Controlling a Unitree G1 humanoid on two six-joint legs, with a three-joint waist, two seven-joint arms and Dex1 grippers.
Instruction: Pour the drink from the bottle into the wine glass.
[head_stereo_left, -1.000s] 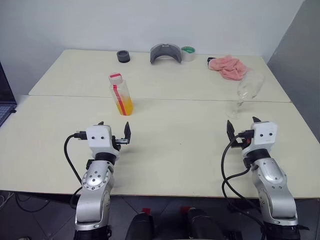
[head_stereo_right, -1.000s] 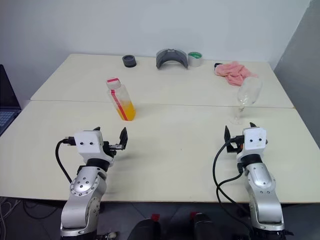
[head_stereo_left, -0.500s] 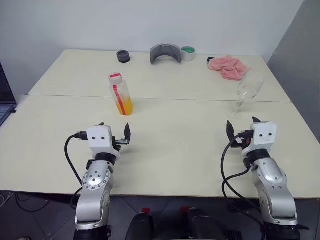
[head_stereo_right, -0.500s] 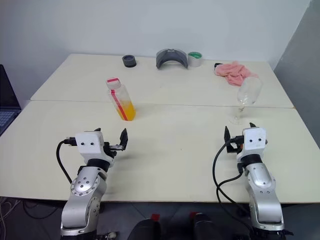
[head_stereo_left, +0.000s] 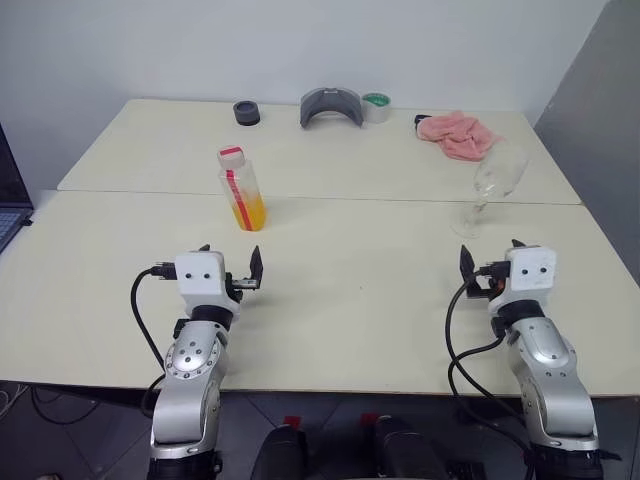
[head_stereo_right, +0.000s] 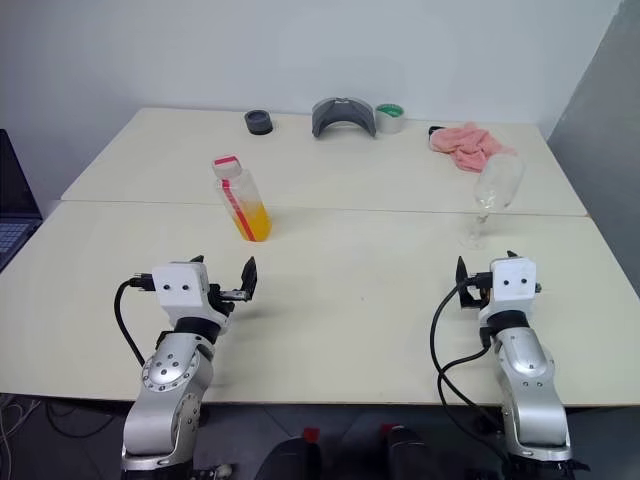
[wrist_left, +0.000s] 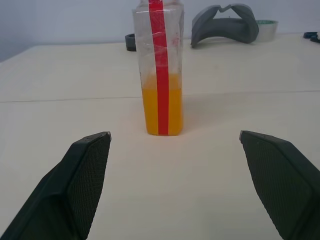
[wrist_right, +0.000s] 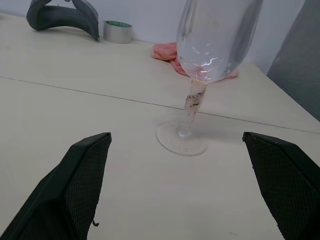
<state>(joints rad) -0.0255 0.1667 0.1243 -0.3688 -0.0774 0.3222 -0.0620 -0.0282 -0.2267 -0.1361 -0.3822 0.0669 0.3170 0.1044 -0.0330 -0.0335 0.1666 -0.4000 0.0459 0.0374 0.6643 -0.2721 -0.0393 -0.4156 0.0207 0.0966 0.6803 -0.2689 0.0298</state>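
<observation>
Bottle: the bottle (head_stereo_left: 241, 187) stands upright on the desk (head_stereo_left: 350, 280), at about 10 o'clock from the desk's middle, cap (head_stereo_left: 230, 153) on, with the drink (head_stereo_left: 248, 212) filling only its lower part.
Glass: the glass (head_stereo_left: 492, 185) stands at about 2 o'clock, empty, well apart from the bottle, near the desk's right side.
Left gripper: the left gripper (head_stereo_left: 228, 264) hovers over the near desk at about 8 o'clock, jaws wide open and empty, the bottle straight ahead of it at 12 o'clock but not touched.
Right gripper: the right gripper (head_stereo_left: 490, 264) hovers at about 4 o'clock, jaws wide open and empty, the glass just ahead at 12 o'clock, apart from it.
Risk, cap: the cap looks closed, so a tilt would probably give no pour until it comes off; twisting it with two plain jaws may make the bottle spin or slip.
Risk, bottle: the clear plastic body is likely soft, so a hard squeeze once uncapped could push drink out over the neck.
Risk, glass: tall bowl on a thin stem (wrist_right: 191, 108) and small foot (wrist_right: 181, 139); a nudge from the right jaws or from the bottle's neck could tip it, and it stands close to the desk's edge.
Risk, aim: bottle and glass are far apart, so one must travel; a pour begun off-centre would land on the desk.
Around: at the far edge, from 11 to 1 o'clock, lie a dark round object (head_stereo_left: 246, 112), a grey curved piece (head_stereo_left: 331, 105), a tape roll (head_stereo_left: 376, 106) and a pink cloth (head_stereo_left: 456, 135).
In the way: nothing lies between either gripper and its target, nor between bottle and glass.
</observation>
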